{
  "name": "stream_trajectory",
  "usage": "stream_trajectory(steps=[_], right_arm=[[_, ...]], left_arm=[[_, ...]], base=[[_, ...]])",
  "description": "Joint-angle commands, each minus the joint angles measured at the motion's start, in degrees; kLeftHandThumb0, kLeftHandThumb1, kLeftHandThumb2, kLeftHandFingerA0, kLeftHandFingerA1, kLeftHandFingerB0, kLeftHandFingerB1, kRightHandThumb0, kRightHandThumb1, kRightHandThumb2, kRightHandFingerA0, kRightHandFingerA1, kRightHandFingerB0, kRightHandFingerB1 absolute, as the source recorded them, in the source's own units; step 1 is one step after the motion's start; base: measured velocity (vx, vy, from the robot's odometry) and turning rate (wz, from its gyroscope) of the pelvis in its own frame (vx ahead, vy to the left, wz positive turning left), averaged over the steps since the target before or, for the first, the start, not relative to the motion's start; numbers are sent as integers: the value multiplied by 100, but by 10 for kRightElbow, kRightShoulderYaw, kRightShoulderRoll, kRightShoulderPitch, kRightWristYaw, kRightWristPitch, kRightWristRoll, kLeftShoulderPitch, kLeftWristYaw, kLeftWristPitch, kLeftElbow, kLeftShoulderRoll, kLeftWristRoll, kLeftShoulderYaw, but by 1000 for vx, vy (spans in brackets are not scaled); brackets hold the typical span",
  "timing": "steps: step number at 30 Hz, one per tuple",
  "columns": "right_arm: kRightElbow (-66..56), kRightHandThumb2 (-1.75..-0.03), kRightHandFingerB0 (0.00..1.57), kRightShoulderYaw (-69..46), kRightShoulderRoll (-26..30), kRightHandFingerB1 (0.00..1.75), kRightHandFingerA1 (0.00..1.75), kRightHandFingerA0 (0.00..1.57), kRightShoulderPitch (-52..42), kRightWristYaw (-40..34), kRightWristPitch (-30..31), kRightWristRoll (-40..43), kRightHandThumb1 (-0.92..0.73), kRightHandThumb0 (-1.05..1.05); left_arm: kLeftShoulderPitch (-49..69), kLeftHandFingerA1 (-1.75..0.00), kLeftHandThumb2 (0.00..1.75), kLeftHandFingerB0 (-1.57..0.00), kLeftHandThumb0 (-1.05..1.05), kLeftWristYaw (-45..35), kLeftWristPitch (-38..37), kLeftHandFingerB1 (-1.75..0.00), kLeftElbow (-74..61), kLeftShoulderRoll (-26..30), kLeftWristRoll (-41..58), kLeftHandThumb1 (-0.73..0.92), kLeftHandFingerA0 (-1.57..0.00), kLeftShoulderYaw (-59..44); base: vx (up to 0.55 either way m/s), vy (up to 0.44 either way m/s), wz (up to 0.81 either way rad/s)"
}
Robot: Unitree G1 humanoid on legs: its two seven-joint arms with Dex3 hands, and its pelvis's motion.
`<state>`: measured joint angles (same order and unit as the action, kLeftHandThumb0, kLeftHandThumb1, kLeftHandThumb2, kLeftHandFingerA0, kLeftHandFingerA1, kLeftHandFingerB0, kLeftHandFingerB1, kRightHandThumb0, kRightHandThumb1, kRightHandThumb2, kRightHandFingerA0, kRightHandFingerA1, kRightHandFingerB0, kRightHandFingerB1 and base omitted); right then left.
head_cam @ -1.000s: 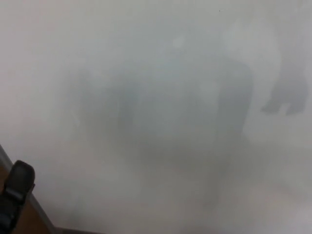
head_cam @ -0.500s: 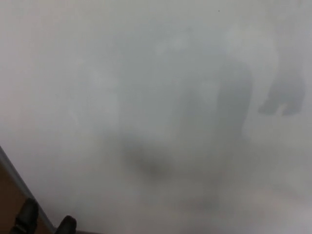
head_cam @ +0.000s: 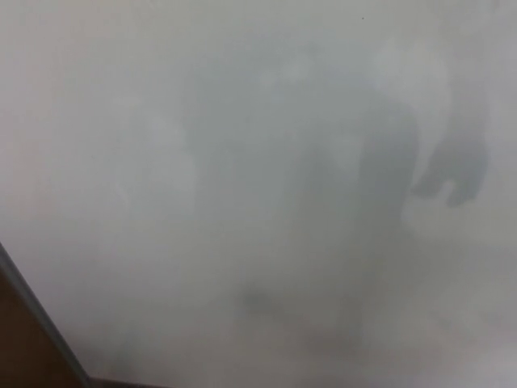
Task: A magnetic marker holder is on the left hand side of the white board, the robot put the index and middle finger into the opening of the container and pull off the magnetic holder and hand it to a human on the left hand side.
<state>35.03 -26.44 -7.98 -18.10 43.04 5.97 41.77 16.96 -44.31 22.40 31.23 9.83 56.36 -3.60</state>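
Head view, facing the white board (head_cam: pixel 242 121) at close range. Neither of your robot's hands shows here, so you cannot tell whether the fingers are apart, together or clamped on anything, and with no hand in frame there is no reference from which to place objects. The magnetic marker holder is also out of sight; you cannot locate it from this view, nor tell whether it is on the board or already off it.

Handling, as a judgement from the task alone: expect a light, rigid container held by magnets, which would resist until it breaks free at once. Hook two fingers inside the opening, since smooth outer walls would likely slip.

The board is glossy and pale, carrying only dim, blurred grey reflections, the darkest at the picture's right. Its grey frame edge (head_cam: pixel 40 323) runs diagonally across the lower-left corner, with a brown surface (head_cam: pixel 20 356) beyond it.
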Motion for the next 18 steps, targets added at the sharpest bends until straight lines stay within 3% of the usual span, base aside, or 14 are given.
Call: stream_trajectory(steps=[1, 18], right_arm=[[119, -65, 50, -1, 41, 37, 50, 62, 58, -38, -40, -51, -79, -59], [201, -64, 48, -7, 55, 37, 50, 60, 99, -9, -68, -58, -77, -59]], left_arm=[[-39, -51, 97, -7, -10, 150, -238, -46, 128, -4, -233, 49, -7, 31], [-65, -49, 95, -3, -15, 115, -243, -45, 190, -14, -220, 48, -3, -21]], base=[[0, 0, 0], [0, 0, 0]])
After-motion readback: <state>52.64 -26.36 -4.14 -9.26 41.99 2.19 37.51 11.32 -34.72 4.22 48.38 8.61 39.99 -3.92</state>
